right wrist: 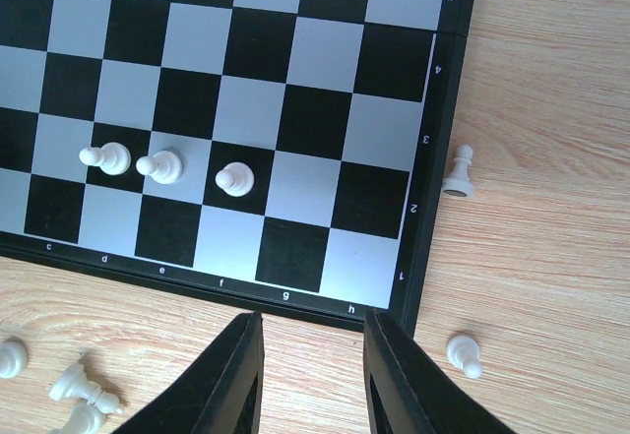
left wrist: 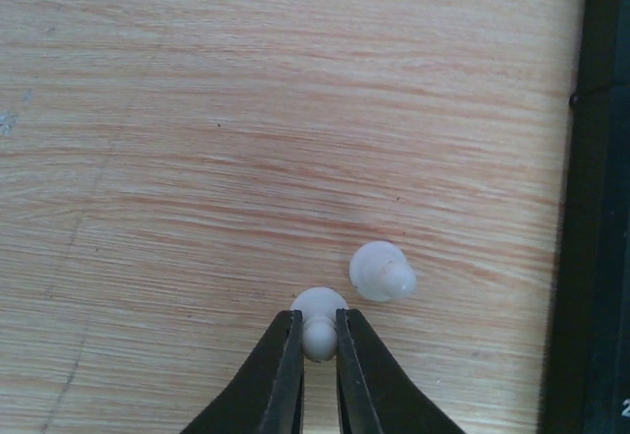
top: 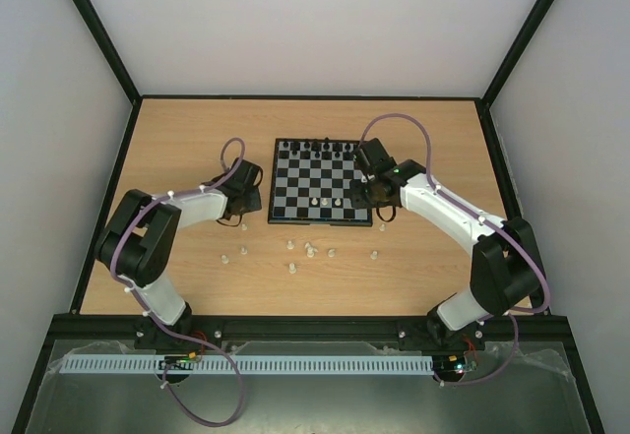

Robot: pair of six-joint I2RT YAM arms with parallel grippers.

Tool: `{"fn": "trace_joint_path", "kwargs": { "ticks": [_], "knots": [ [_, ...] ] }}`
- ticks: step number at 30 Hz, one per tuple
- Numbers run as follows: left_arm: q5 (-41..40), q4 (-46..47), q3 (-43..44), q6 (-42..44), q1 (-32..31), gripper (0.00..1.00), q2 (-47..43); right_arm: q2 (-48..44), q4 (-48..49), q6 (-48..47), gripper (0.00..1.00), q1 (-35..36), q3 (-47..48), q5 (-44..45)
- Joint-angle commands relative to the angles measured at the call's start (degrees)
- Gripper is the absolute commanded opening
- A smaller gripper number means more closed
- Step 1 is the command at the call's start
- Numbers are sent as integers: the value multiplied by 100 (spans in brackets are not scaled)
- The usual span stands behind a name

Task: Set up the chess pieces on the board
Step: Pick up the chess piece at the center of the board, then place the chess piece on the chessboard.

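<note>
Top external view: on the desk, the chessboard awaits. The right end effector gapes empty over its near rim. The left end effector pinches a white pawn beside the board. Best to lift it straight, clear of its upright neighbour, toward the three white pawns on the second rank.

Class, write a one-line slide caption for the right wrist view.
Open right gripper over the board's corner; three white pawns stand in line, other pieces lie on the table.
</note>
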Motion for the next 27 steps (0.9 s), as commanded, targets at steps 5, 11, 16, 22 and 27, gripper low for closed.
{"fn": "trace_joint_path", "kwargs": {
  "ticks": [5,11,16,22,27],
  "knots": [
    [-116,-134,139,37,32,6,-96,10,-165,-57,29,-50,-8,-67],
    [-12,-640,122,21,-222,5,-778,-18,-152,-58,29,-59,2,-57],
    [103,-1221,613,80,-899,6,-1133,-64,-172,-57,29,-74,-9,-52],
    [244,-1332,1260,57,-1654,7,-630,-262,-186,-40,29,-167,-57,-5],
    [225,-1155,1636,31,-1926,7,76,-382,-162,-39,29,-274,-107,-47]
  ]
}}
